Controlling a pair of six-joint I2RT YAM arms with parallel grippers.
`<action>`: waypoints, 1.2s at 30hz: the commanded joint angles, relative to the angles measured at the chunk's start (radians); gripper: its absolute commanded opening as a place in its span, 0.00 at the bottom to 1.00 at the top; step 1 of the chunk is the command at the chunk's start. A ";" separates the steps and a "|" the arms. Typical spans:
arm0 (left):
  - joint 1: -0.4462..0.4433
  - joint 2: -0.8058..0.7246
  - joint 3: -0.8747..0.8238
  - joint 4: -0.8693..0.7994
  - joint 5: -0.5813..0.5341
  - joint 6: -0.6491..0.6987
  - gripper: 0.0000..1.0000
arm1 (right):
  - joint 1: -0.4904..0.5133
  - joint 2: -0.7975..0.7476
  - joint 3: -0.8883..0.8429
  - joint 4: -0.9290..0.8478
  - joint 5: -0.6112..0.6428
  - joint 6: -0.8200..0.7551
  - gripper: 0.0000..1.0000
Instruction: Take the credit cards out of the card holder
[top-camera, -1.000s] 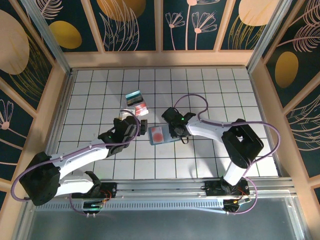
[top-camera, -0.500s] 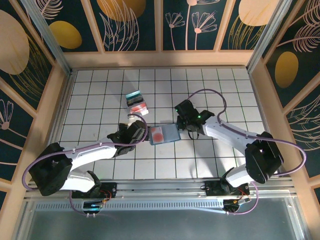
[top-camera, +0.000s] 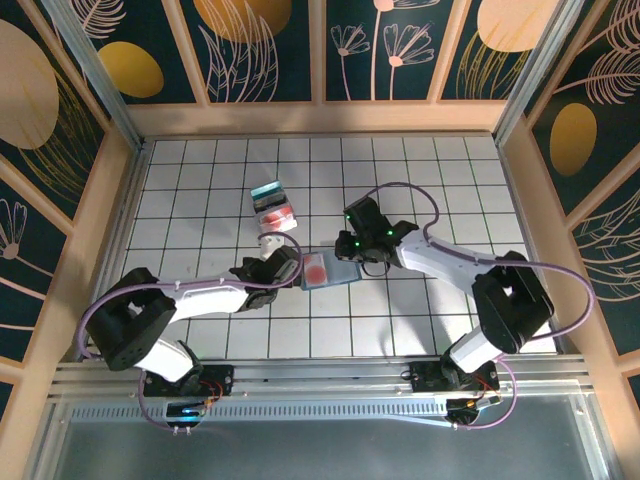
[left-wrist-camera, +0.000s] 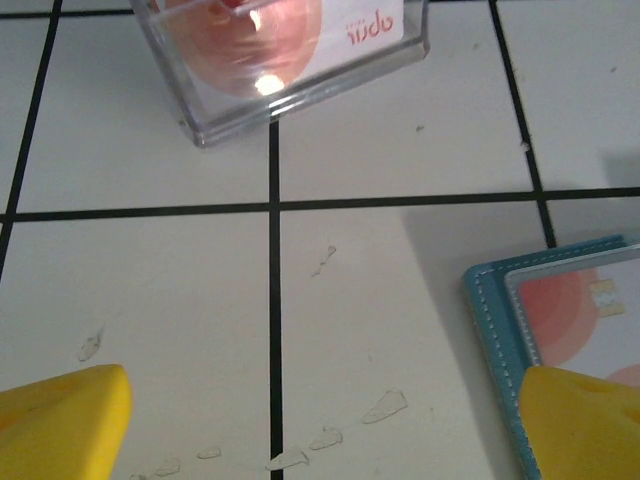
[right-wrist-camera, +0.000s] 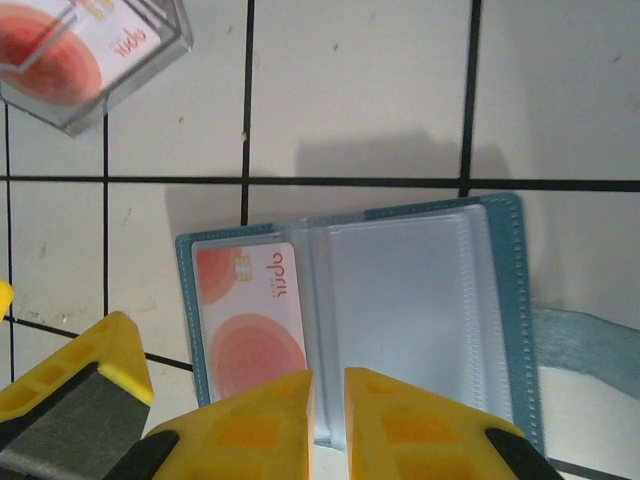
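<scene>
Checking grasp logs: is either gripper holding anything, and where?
Left gripper: open, empty. Right gripper: fingers nearly together over the card holder at its near edge; a pinch cannot be told.

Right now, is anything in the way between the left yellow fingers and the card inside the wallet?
Nothing visible is. The left gripper is open, and one finger overlaps the edge of the card holder, right beside the credit card tucked in its clear pocket.

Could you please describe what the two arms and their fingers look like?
The left arm and right arm have white links, black joints and looping purple cables. Their fingers are blocky yellow; green lights glow on the right wrist.
</scene>
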 joint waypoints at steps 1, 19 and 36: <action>-0.001 0.038 0.033 0.005 0.003 -0.032 0.99 | 0.013 0.039 0.004 0.053 -0.066 0.015 0.16; -0.001 0.124 0.058 -0.031 0.009 -0.028 0.99 | 0.059 0.165 0.033 0.107 -0.124 0.015 0.22; -0.001 0.137 0.065 -0.075 -0.003 -0.015 0.99 | 0.069 0.215 0.039 0.105 -0.119 0.006 0.24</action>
